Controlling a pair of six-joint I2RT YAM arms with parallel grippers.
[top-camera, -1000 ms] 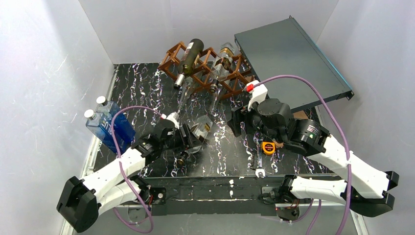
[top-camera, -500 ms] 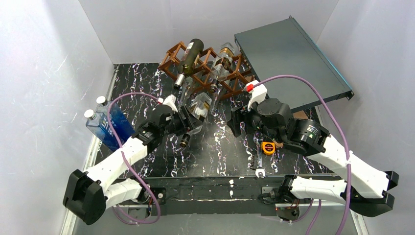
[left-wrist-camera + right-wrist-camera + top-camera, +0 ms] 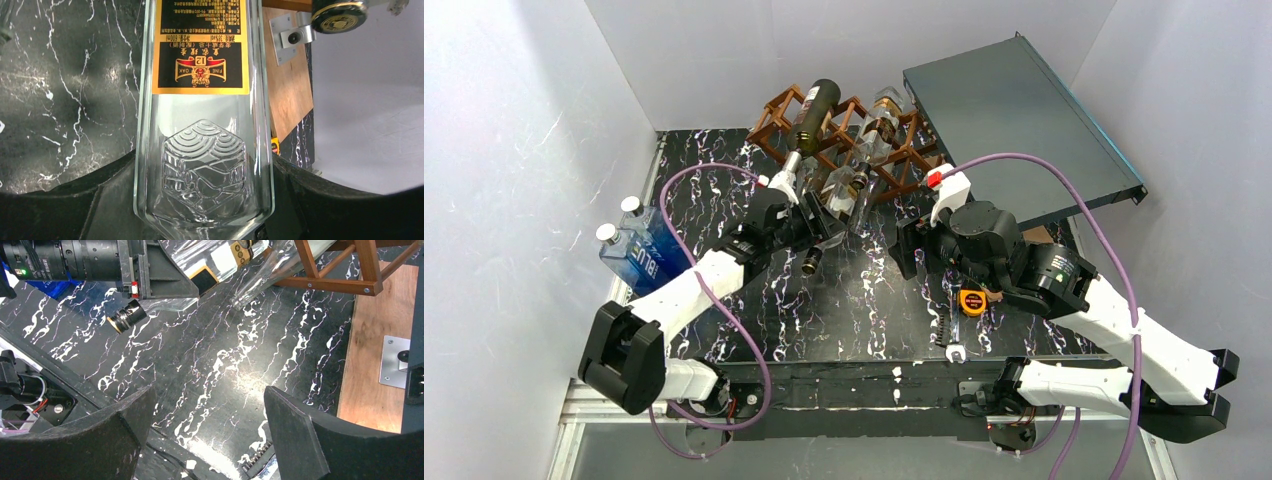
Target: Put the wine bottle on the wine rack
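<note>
The wine bottle is clear glass with a gold and black label. My left gripper is shut on its body and holds it tilted, base toward the wine rack, dark cap toward me. In the left wrist view the bottle fills the space between my fingers. The reddish-brown rack holds a dark bottle and a clear bottle. My right gripper is open and empty above the marbled table, right of the held bottle.
A blue bottle stands at the table's left edge. A large dark grey panel leans at the back right. A yellow tape measure lies by the right arm. A wooden board lies under the rack's side.
My left gripper has carried the clear bottle away from me and rightward, from the table's middle left up to the rack's front. The right arm has not moved.
</note>
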